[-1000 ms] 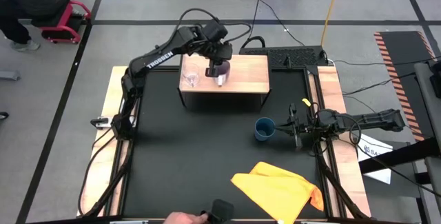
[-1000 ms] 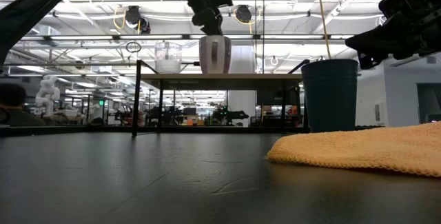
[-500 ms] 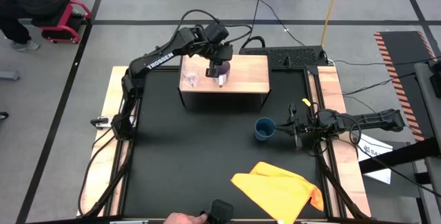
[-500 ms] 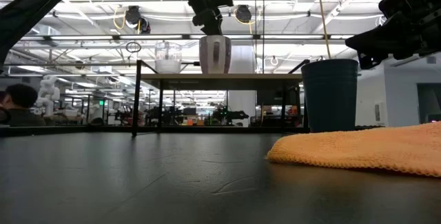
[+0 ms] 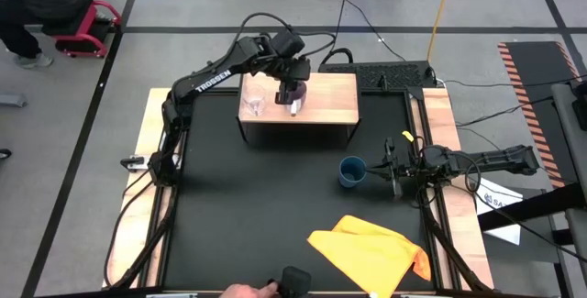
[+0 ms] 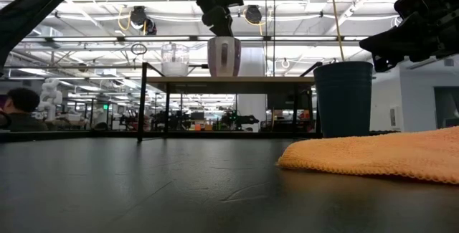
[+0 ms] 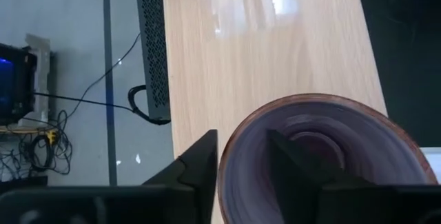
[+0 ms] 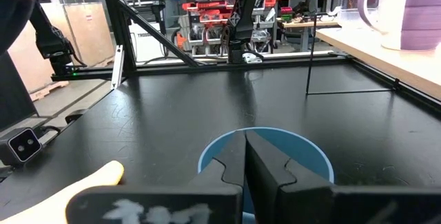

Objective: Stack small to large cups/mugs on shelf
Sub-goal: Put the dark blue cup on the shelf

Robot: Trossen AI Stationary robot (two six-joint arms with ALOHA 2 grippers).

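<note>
Reaching over the shelf (image 5: 323, 101) at the far side of the table, the left gripper (image 5: 293, 85) sits at the rim of the light purple mug (image 6: 224, 56), which stands upright on the light wooden top. In the left wrist view one dark finger (image 7: 196, 165) is outside the mug's wall and the other is inside the bowl; the fingers straddle the rim, and I cannot tell from the pictures whether they press on it or have let go. The tiny clear glass (image 5: 254, 105) stands upright on the same top, just beside the mug and apart from it, toward the left arm's side. The dark blue cup (image 5: 351, 171) is upright on the black table mat, between the shelf and a yellow cloth (image 5: 371, 250) that lies crumpled near the front edge. The right gripper (image 5: 390, 171) is just beside that cup on the right arm's side, its fingers (image 8: 265, 165) pressed together with nothing between them; its wrist view looks across the cup's open mouth toward the left arm's side.
</note>
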